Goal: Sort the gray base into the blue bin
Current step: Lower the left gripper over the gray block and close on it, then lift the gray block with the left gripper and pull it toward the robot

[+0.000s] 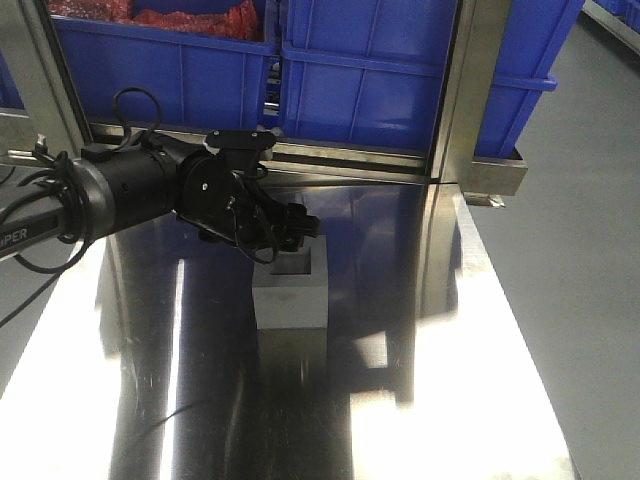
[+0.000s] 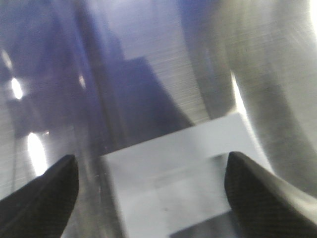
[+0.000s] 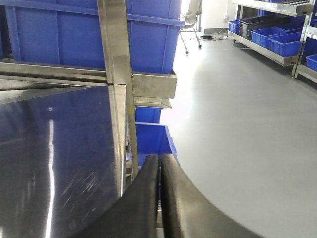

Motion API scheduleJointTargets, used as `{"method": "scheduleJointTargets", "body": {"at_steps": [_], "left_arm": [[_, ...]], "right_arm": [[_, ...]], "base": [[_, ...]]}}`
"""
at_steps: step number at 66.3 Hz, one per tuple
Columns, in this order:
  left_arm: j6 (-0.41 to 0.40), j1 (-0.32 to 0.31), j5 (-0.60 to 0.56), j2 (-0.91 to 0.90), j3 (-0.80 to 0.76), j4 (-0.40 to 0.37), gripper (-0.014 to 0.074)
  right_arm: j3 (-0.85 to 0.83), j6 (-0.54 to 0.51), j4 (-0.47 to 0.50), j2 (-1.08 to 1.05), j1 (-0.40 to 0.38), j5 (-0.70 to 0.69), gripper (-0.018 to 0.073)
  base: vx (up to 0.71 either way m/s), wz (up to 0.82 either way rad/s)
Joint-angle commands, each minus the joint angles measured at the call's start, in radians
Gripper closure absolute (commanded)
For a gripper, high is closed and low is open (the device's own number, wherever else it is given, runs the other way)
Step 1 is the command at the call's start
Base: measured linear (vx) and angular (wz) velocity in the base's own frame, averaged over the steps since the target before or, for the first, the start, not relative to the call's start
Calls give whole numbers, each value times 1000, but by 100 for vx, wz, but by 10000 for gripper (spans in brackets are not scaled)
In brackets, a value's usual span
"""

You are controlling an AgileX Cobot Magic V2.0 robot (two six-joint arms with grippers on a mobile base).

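Observation:
The gray base (image 1: pixel 294 290) stands on the steel table (image 1: pixel 420 380), its square dark recess facing up. My left gripper (image 1: pixel 288 238) hovers at the block's far upper edge, on the black arm reaching in from the left. In the left wrist view the left gripper (image 2: pixel 151 161) is open, its dark fingers (image 2: pixel 49 198) apart, the right one overlapping the gray base (image 2: pixel 183 168) and a gap showing only on the left. A blue bin (image 1: pixel 360 85) stands on the rack behind the table. My right gripper (image 3: pixel 159 159) is shut on nothing, off the table's right edge.
Another blue bin (image 1: pixel 160 70) at the back left holds red material. A steel post (image 1: pixel 465 90) and rail (image 1: pixel 340 155) front the bins. Below the table's right edge sits a lower blue bin (image 3: pixel 153 136). Gray floor (image 3: pixel 237 124) lies to the right.

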Motion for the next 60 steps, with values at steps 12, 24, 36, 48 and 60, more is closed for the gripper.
{"method": "scheduleJointTargets", "body": {"at_steps": [12, 24, 36, 48, 60], "left_arm": [[-11, 2, -27, -10, -32, 0, 6], [-11, 2, -33, 20, -32, 0, 6], [-10, 2, -36, 27, -32, 0, 13], [-9, 2, -18, 27, -32, 0, 175], [-8, 2, -3, 27, -32, 0, 485]], "right_arm": [[2, -9, -7, 15, 0, -73, 564], [2, -9, -7, 15, 0, -73, 564], [2, -9, -7, 15, 0, -73, 564], [2, -9, -7, 15, 0, -73, 564], [2, -9, -7, 15, 0, -73, 564]], "base": [[0, 0], [0, 0], [0, 0], [0, 0], [0, 0]]}}
